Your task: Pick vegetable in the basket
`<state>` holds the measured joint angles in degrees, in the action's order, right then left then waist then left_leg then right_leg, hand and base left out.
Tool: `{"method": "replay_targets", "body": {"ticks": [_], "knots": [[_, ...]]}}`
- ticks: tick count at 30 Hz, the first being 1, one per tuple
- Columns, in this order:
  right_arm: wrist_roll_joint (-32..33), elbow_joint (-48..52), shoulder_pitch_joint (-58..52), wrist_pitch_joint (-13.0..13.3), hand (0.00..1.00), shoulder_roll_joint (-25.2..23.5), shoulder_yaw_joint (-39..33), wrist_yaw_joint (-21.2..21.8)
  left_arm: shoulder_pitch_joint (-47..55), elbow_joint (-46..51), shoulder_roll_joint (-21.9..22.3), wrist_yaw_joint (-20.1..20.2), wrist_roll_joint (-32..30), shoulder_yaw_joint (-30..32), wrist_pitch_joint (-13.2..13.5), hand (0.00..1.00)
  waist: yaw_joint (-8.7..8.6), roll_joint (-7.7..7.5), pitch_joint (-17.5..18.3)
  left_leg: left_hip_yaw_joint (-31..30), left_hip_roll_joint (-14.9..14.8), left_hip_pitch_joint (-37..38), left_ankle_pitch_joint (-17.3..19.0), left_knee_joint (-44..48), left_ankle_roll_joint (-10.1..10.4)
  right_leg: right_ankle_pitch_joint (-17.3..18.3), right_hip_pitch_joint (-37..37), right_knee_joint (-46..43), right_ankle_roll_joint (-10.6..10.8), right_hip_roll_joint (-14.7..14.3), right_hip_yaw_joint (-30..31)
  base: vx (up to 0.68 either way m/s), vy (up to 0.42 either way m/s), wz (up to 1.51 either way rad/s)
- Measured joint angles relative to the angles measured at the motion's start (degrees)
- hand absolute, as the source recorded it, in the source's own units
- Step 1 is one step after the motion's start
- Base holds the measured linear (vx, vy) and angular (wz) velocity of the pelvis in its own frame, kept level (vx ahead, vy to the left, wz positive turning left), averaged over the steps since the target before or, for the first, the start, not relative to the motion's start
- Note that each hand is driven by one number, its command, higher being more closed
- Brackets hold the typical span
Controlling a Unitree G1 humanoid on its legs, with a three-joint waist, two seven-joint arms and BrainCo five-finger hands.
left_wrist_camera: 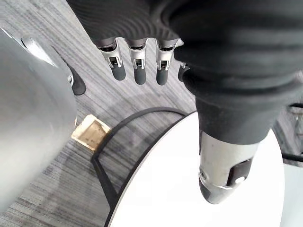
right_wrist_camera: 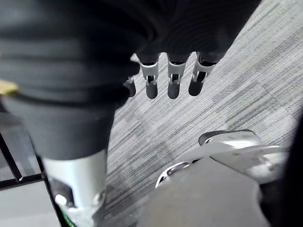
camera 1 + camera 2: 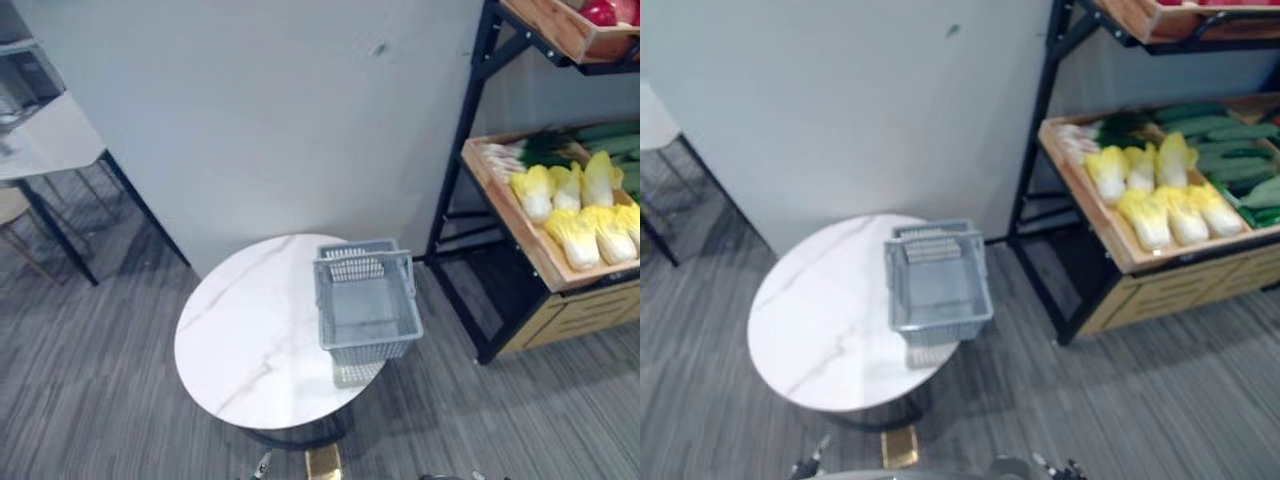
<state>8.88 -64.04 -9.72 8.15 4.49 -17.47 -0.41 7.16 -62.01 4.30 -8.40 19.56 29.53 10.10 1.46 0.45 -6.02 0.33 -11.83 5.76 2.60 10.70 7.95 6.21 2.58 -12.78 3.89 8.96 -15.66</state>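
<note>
Empty grey basket (image 3: 366, 305) at the right edge of the round surface (image 3: 240, 350); cabbages (image 3: 580, 215) on the shelf (image 3: 503, 210), far right. My left hand (image 1: 138, 64) and right hand (image 2: 173, 78) hang low, fingers slack, holding nothing. Risk: a cabbage dropped off-centre may tip the basket over that edge.

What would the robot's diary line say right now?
stage: picking not started | basket: empty, on round table | cabbages: on shelf | left hand: open, holds nothing | right hand: open, holds nothing

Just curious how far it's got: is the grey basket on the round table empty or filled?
Empty. The basket stands upright on the table, its mesh floor bare; the cabbages lie on the shelf beside it.
</note>
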Motion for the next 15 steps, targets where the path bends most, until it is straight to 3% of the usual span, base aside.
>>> {"method": "replay_targets", "body": {"ticks": [3, 9, 13, 15], "knots": [[0.1, -0.1, 0.1, 0.0, 0.0, 0.1, -0.5, -0.3, 0.6, -0.2, -0.1, -0.3, -0.1, -0.1, 0.0, 0.0, 0.16, 0.05, 0.0, 7.5, -1.2, -0.7, -2.9, -1.7, -0.9, 0.1, -2.7, 2.6, 0.2, 0.1, -4.1, -0.01, -0.132, 0.82], [0.1, 1.3, 4.0, 0.8, 0.0, 0.0, -0.2, -0.9, 0.7, -0.9, -0.2, -0.3, -0.9, -0.1, -0.3, 0.0, 0.14, 0.56, 0.4, 13.0, -1.6, -0.6, -3.7, -9.0, -0.6, -2.9, -1.3, 7.7, 0.8, -1.9, -4.0, -0.03, 0.007, 0.1], [-2.6, 13.3, 3.5, 0.9, 0.0, 1.0, 2.7, -2.1, 0.8, -1.5, -1.8, -0.4, -4.7, -1.9, -0.3, 0.0, -0.17, 1.51, 0.9, 16.2, -0.9, -1.1, -0.8, -11.8, 0.5, -7.6, -0.6, 12.8, 1.5, -2.1, -2.5, -0.02, 0.129, -0.22], [-6.9, 21.9, 3.5, 1.1, 0.0, 3.4, 4.5, -2.6, 1.1, -1.8, -3.6, -0.4, -6.4, -5.4, -0.3, 0.0, -0.23, 0.46, 1.0, 17.0, 0.7, -1.9, -0.1, -11.5, 0.0, -10.2, -0.7, 15.6, 2.2, -1.3, -1.0, -0.04, 0.109, -0.27]]}}
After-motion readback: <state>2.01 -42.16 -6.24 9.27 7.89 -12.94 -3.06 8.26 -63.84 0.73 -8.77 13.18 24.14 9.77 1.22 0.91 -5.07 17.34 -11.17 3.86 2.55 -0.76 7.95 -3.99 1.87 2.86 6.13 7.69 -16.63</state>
